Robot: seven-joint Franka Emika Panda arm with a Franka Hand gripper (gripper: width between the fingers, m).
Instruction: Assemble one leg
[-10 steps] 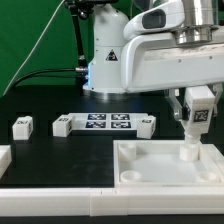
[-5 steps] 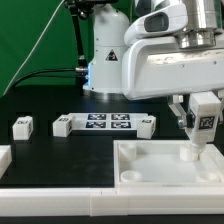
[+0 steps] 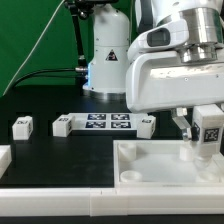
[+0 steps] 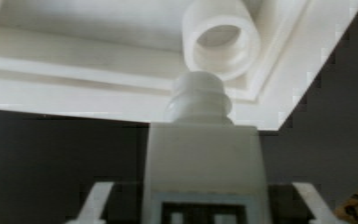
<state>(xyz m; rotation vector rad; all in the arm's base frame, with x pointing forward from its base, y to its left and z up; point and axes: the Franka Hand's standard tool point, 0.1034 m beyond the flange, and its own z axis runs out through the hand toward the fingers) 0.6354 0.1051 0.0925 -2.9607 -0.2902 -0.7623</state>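
Observation:
My gripper [image 3: 207,132] is shut on a leg [image 3: 209,126], a white block with a black-and-white tag and a stepped peg pointing down. The peg hangs over the near right corner of the large white tray-like piece [image 3: 150,168]. In the wrist view the leg [image 4: 208,150] fills the middle between my fingers [image 4: 98,204]. Its peg tip [image 4: 201,95] lies just short of a round corner socket [image 4: 226,38]. I cannot tell whether the peg touches the tray. My gripper [image 4: 201,206] holds the leg's tagged end.
Three more legs lie on the black table: one [image 3: 22,125] at the exterior view's left, and two [image 3: 62,125] [image 3: 147,123] at the ends of the marker board [image 3: 108,123]. A white rail [image 3: 90,200] runs along the front. The arm's base [image 3: 105,60] stands behind.
My gripper has moved toward the exterior view's right with the leg in it, and toward the tray's near side. The arm's body has moved lower in the view. The loose legs have not moved.

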